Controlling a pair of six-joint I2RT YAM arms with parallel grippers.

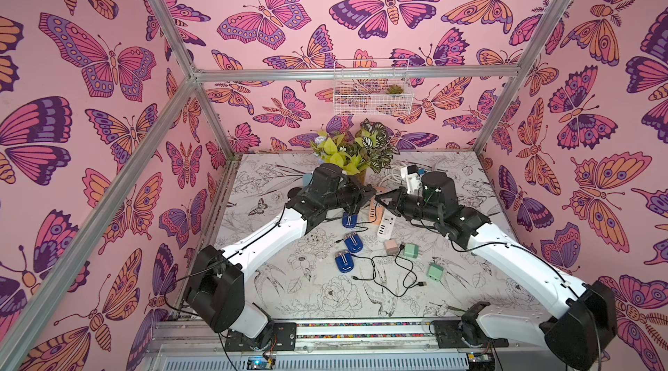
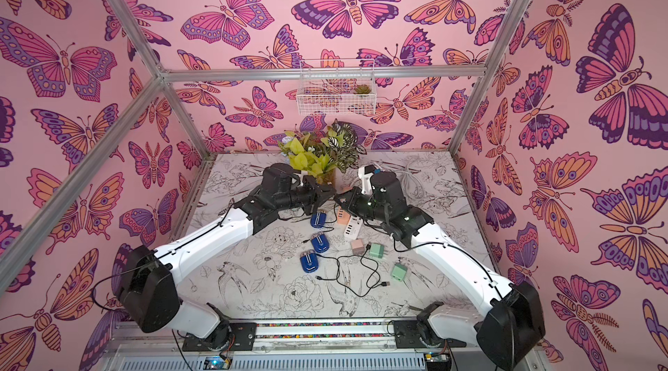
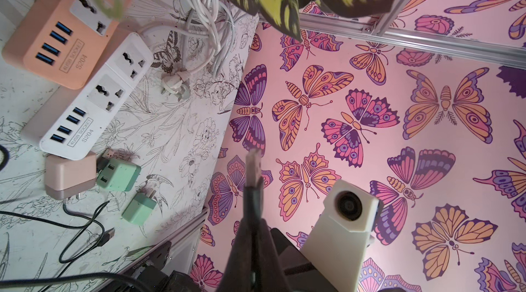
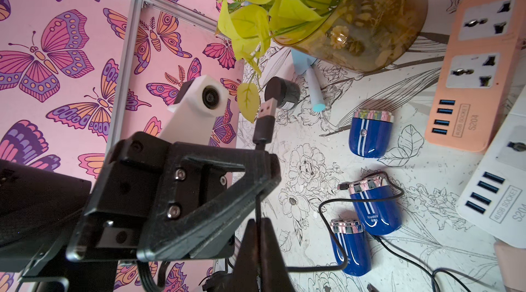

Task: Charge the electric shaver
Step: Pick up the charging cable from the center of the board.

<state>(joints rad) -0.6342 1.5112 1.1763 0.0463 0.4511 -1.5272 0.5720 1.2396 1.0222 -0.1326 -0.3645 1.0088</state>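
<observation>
The left fingers [image 3: 243, 236] clench the USB plug [image 4: 267, 111], right fingers [image 4: 249, 248] its cable [image 4: 257, 208]; blue shavers [image 1: 352, 242] lie on the bench [image 1: 289, 297] at their six o'clock. Right should let go slowly, plug kept level.

Shavers [image 1: 353, 242] blue, white-striped; power strip [image 3: 34, 57] peach (walls [image 1: 90, 62]: pink, butterflies).

Shavers [image 1: 353, 242] left of power strips [image 1: 385, 222]; plant [image 1: 356, 150] behind.
</observation>
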